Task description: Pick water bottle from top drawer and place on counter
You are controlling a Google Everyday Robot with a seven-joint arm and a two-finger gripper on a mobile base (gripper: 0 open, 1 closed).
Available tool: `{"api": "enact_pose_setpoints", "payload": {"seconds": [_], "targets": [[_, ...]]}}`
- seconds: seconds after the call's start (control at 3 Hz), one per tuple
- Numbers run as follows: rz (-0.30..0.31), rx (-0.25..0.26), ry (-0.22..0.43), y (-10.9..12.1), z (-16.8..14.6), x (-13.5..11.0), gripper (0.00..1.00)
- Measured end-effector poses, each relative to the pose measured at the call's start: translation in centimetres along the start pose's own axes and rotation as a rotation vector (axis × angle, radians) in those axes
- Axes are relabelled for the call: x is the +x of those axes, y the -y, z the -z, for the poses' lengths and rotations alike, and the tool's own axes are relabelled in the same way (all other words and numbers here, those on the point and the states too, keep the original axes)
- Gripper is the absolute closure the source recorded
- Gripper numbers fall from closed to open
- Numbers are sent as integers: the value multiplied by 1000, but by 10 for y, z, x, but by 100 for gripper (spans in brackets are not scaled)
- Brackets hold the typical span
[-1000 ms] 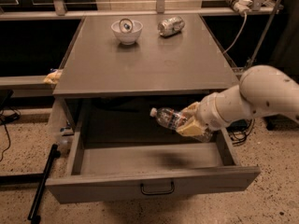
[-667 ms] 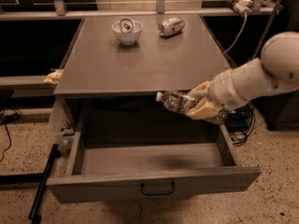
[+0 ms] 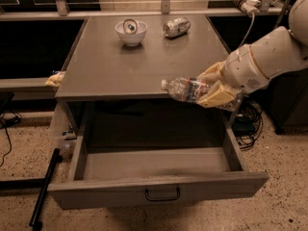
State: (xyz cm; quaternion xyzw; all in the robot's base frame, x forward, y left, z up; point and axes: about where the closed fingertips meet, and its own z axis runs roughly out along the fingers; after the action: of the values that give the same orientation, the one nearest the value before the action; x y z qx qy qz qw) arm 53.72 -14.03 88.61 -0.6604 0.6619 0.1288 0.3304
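Note:
My gripper point(image 3: 211, 86) is shut on the water bottle point(image 3: 185, 89), a clear ribbed bottle held lying sideways with its pale cap pointing left. The bottle hangs at the front right edge of the counter point(image 3: 139, 61), above the open top drawer point(image 3: 159, 177). The drawer is pulled far out, its inside shows nothing in it, and its dark wire handle sits at the centre of the front panel. My white arm comes in from the right.
A white bowl point(image 3: 131, 31) and a crushed silver can point(image 3: 176, 27) stand at the back of the counter. A yellow cloth point(image 3: 55, 79) sticks out at the counter's left side. Cables lie on the floor at right and left.
My gripper has lifted the bottle out of the drawer, up and a little to the right, to counter height.

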Motion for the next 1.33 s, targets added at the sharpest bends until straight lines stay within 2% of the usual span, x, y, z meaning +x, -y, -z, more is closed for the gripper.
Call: {"api": "enact_pose_setpoints", "payload": {"seconds": [0.33,1.0,1.33], "targets": [[-2,19,-22,23,-3,-5,100],[70,32,-67,91,-24,-14,100],[88,36,-64,121,-43,-12,100]]}}
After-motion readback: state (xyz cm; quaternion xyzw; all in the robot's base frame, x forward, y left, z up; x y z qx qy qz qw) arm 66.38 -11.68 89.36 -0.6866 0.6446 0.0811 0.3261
